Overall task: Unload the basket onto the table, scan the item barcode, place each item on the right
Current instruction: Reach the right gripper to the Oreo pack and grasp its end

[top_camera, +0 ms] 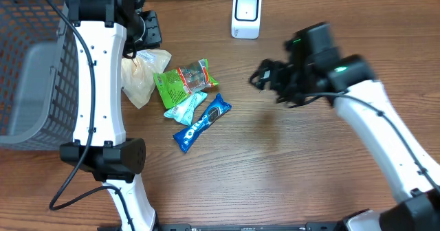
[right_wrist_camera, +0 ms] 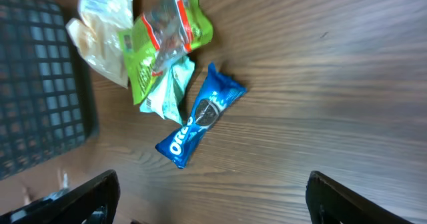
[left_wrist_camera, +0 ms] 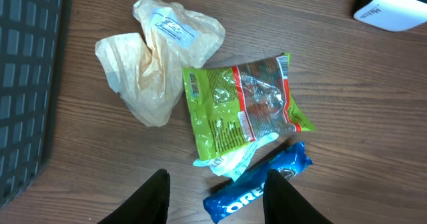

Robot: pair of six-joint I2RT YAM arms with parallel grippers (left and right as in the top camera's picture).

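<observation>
Several snack packs lie in a cluster on the wooden table: a blue Oreo pack, a green packet, a pale teal packet and a crumpled yellowish bag. The white barcode scanner stands at the table's far edge. My left gripper hovers above the cluster, open and holding nothing. My right gripper hangs to the right of the packs, wide open and empty.
A grey mesh basket stands at the left edge of the table, close to the yellowish bag. Bare wood stretches across the front and right of the table.
</observation>
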